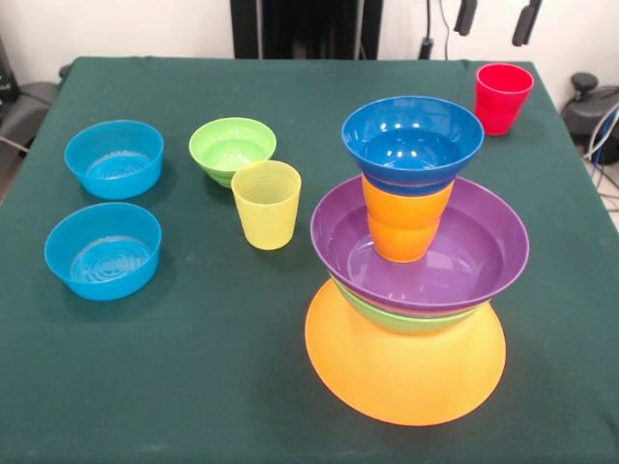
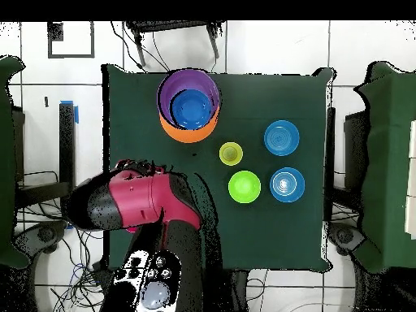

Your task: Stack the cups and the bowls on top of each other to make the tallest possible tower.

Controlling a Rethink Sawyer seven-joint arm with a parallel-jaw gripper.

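Note:
The tower (image 1: 406, 290) stands at the right. It has an upturned huge orange bowl (image 1: 404, 377) as its base, then a large green bowl (image 1: 401, 319), a large purple bowl (image 1: 484, 251), an orange cup (image 1: 404, 224) and a small dark blue bowl (image 1: 413, 140) on top. It also shows in the overhead view (image 2: 190, 108). A yellow cup (image 1: 266, 203) stands left of the tower and a red cup (image 1: 503, 97) at the far right. Only my gripper's (image 1: 496, 17) two black tips show, at the top edge above the red cup, apart and empty.
A small green bowl (image 1: 232, 148) and two light blue bowls (image 1: 114, 158) (image 1: 103, 249) sit upright on the table's left half. In the overhead view my red arm (image 2: 138, 199) reaches over the table's lower left corner and hides the red cup.

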